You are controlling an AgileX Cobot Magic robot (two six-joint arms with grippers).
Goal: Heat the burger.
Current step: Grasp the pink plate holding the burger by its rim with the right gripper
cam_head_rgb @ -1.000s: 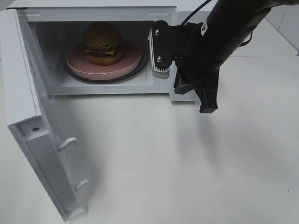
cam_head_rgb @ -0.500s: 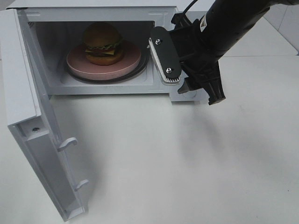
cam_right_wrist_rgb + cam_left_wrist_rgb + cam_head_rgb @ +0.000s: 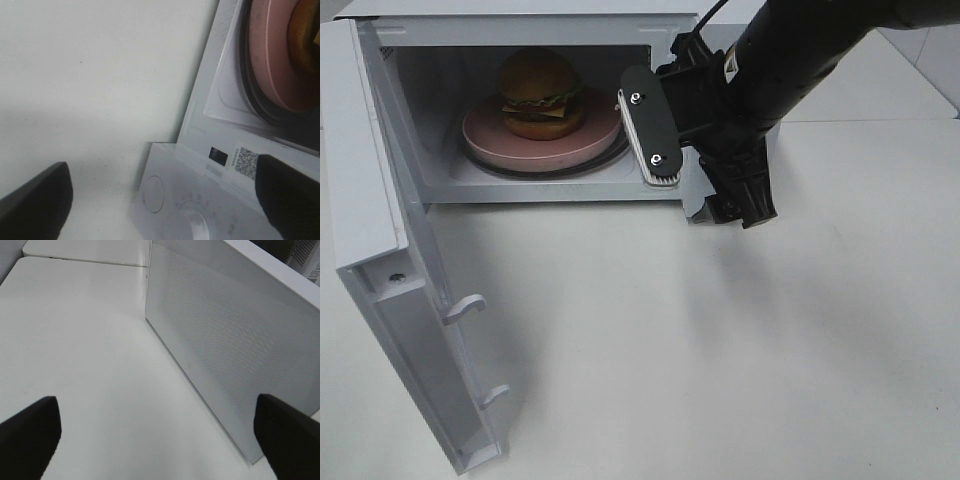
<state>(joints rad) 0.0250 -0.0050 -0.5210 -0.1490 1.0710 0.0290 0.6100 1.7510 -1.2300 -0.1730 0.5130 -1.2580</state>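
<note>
The burger [image 3: 538, 92] sits on a round pink plate [image 3: 595, 135] inside the open white microwave [image 3: 520, 30]. My right gripper [image 3: 712, 198] is open and empty, in front of the microwave's right-hand control panel, apart from the burger. One finger with a white pad [image 3: 648, 135] stands at the right edge of the opening. In the right wrist view the gripper [image 3: 162, 200] looks down on the plate [image 3: 270, 60], a sliver of burger [image 3: 305, 30] and the panel knob [image 3: 192, 222]. My left gripper [image 3: 160, 440] is open and empty beside the perforated outer face of the microwave's open door.
The microwave door [image 3: 390, 300] hangs wide open at the left, with two latch hooks [image 3: 465, 305] on its inner edge. The white table [image 3: 720, 350] extends in front of the microwave. The right arm [image 3: 800, 50] comes in from the upper right.
My right gripper has turned at the wrist and shifted a little to the left, toward the microwave opening. The burger, plate and door have not moved.
</note>
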